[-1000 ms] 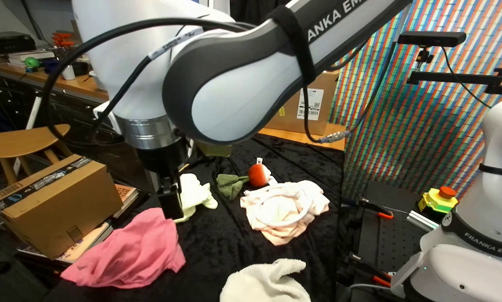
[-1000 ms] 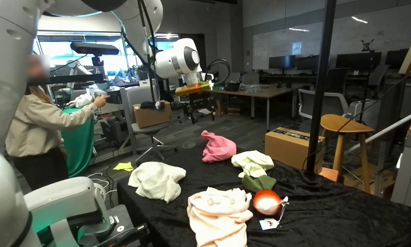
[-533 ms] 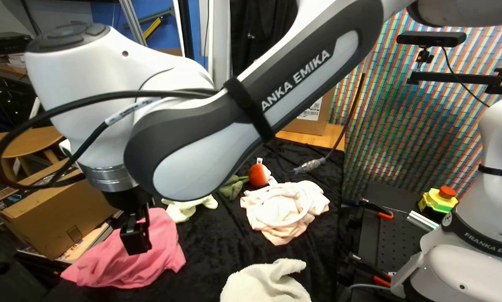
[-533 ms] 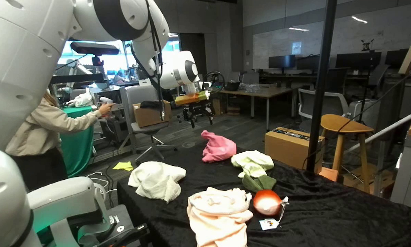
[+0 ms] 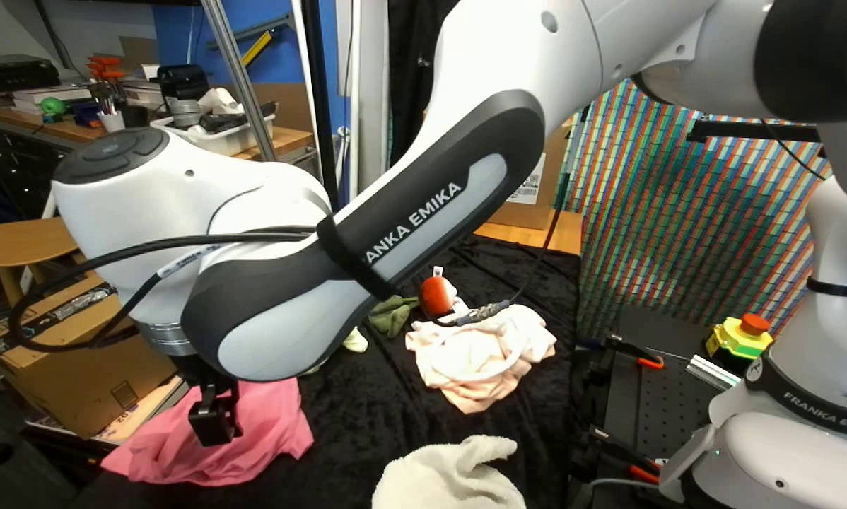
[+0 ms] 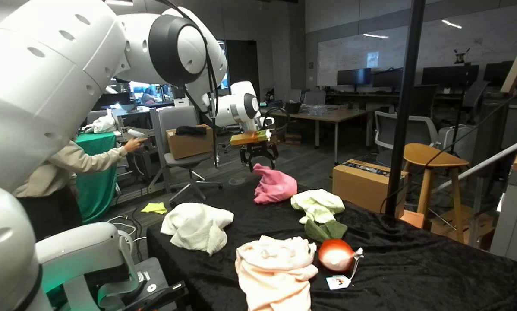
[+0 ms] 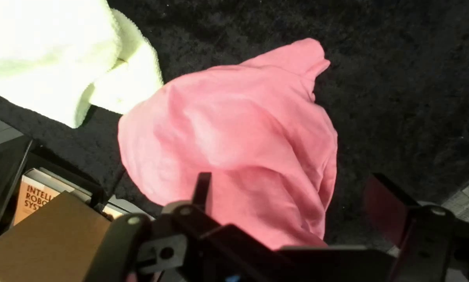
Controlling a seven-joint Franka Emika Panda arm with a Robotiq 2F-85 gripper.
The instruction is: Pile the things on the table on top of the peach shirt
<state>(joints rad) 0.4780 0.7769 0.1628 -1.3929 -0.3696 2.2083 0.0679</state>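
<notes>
Gripper (image 7: 290, 186) points down, spread, seemingly above pink garment (image 7: 234, 133).

In an exterior view: fluffy white cloth (image 5: 448, 479), cropped below; pale yellow-green cloth (image 5: 355, 341), mostly behind the white-and-grey robot arm (image 5: 413, 225). In an exterior view: soft peach-cream garment (image 6: 278, 276), cropped below; red-and-white round toy (image 6: 335, 255), paper tag (image 6: 337, 282) too small to read. Wrist view: bright pink garment (image 7: 234, 137), lower part behind black gripper (image 7: 291, 188), outline there uncertain.
</notes>
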